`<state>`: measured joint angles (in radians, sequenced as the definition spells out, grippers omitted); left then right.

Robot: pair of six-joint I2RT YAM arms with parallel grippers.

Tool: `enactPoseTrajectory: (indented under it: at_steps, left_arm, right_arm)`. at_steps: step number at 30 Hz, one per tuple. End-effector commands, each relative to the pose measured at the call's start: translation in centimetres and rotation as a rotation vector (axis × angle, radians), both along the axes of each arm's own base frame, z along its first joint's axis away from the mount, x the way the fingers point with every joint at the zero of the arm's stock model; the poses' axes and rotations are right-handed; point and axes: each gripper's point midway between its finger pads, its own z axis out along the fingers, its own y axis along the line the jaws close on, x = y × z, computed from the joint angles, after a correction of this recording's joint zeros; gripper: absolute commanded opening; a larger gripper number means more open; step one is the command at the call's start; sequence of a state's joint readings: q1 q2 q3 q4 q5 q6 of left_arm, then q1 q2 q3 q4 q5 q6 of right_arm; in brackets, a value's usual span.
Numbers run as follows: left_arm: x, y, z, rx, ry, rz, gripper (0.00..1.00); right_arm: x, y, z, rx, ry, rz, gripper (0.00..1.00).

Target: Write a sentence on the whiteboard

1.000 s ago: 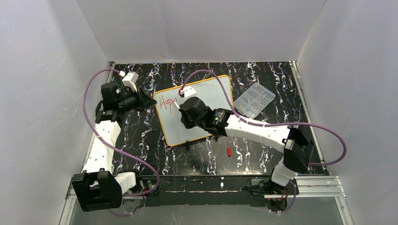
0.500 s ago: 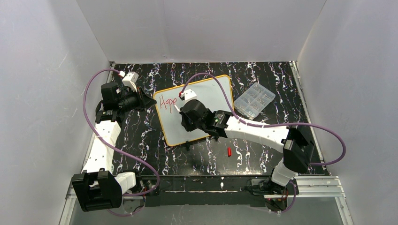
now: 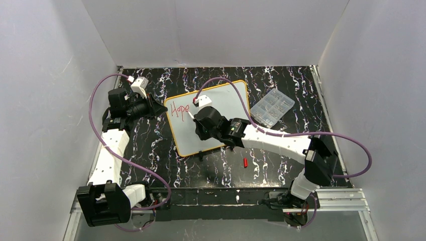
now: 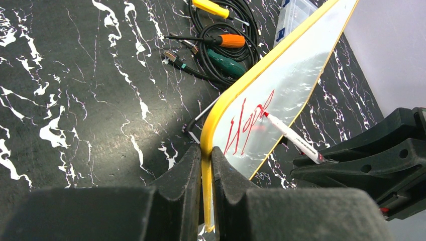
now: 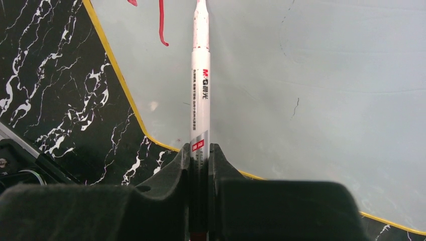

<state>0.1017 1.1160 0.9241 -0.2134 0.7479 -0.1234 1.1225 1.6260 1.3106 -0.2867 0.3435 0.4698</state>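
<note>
**"Hope" is written, and the pen tip sits at the end of the word**

The sentence (image 3: 179, 108) so far reads only "Hope", in red, at the left end of the whiteboard (image 3: 226, 98), which lies askew mid-worktop (image 3: 150, 145). The marker (image 5: 201, 90) has its tip at the last letter. Its long axis runs straight back from the word into the right fingers (image 5: 187, 153), which are clamped on its barrel. The bare board for the coming words lies to the right of the tip, on the right arm's own side. The left fingers (image 4: 197, 160) are pinched together on the board's yellow rim and probably steady it. A clear parts box (image 3: 272, 107) sits apart on the right, and a red cap (image 3: 245, 162) lies nearer the arms. Nothing lies on the bare board ahead of the tip.
</note>
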Motion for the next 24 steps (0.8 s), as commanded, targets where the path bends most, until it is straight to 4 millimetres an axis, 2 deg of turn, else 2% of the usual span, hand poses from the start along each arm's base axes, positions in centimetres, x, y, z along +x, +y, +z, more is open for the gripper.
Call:
enactPoseTrajectory:
  at_steps: [1,5,8,10,16,20,24]
  left_arm:
    - [-0.8,-0.6,0.8,-0.007,-0.031,-0.038,0.00]
    - [-0.8,-0.7,0.9,-0.007,-0.033,-0.040,0.00]
    - [-0.9,-0.6,0.9,-0.007,-0.033,-0.039,0.00]
    - [-0.9,-0.7,0.9,-0.007,-0.033,-0.040,0.00]
    - [-0.9,-0.7,0.9,-0.008,-0.032,-0.043,0.00]
    - [-0.9,-0.7,0.9,-0.007,-0.032,-0.043,0.00]
    - [-0.9,-0.8,0.9,-0.008,-0.029,-0.043,0.00]
  right_arm:
    - [0.8,-1.1,1.4,0.021,-0.037,-0.061,0.01]
    - [0.2,-0.6,2.3,0.064,-0.034,-0.017,0.01]
    - [-0.7,-0.4,4.4,0.150,-0.054,0.032,0.01]
    - [-0.6,-1.1,5.4,0.171,-0.079,0.013,0.01]
    - [1.4,-3.5,3.9,0.095,-0.062,-0.056,0.01]
    - [2.3,-4.3,4.4,0.102,-0.071,-0.074,0.01]
    - [2.5,-4.1,4.6,0.118,-0.071,-0.064,0.01]
